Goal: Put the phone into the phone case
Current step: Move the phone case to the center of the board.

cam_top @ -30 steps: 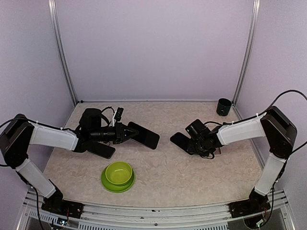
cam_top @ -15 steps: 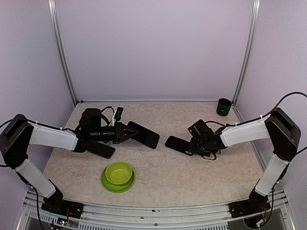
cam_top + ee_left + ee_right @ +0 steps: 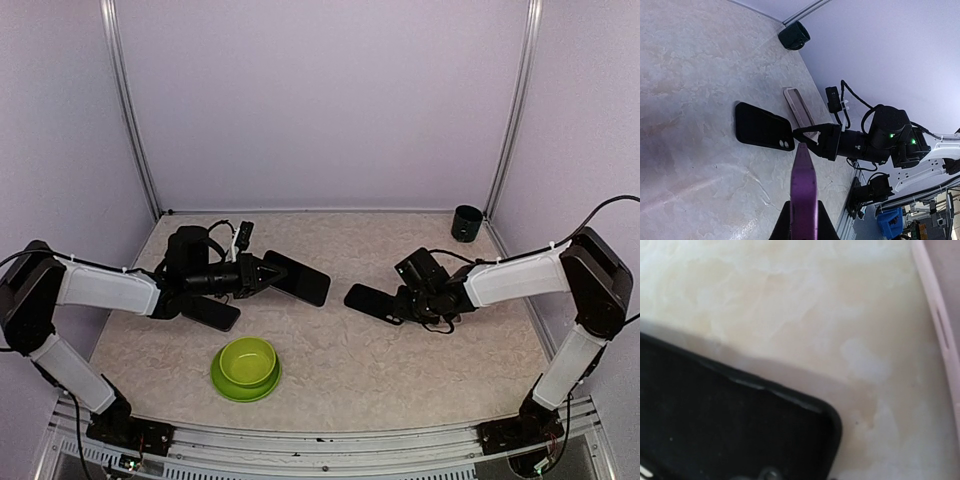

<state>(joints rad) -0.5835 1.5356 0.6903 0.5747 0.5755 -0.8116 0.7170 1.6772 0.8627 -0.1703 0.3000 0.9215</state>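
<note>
My left gripper [image 3: 262, 273] is shut on the phone [image 3: 298, 278], which it holds above the table at the left. In the left wrist view the phone [image 3: 803, 180] shows edge-on, purple, between the fingers of the left gripper [image 3: 803, 214]. The black phone case [image 3: 370, 299] lies flat right of centre, its two lens holes showing [image 3: 762, 127]. My right gripper [image 3: 404, 302] is low at that case's right end. The right wrist view shows only a corner of the black case [image 3: 730, 415], not the fingers, so whether they are open or shut does not show.
A pale pink case [image 3: 799, 107] lies just beyond the black one, its rim [image 3: 939, 325] at the right wrist view's edge. A green bowl [image 3: 246, 366] sits near the front left, and a black flat object [image 3: 212, 312] under the left arm. A dark cup [image 3: 466, 222] stands at the back right.
The black case has shifted a little to the left. The left gripper with the phone has risen slightly.
</note>
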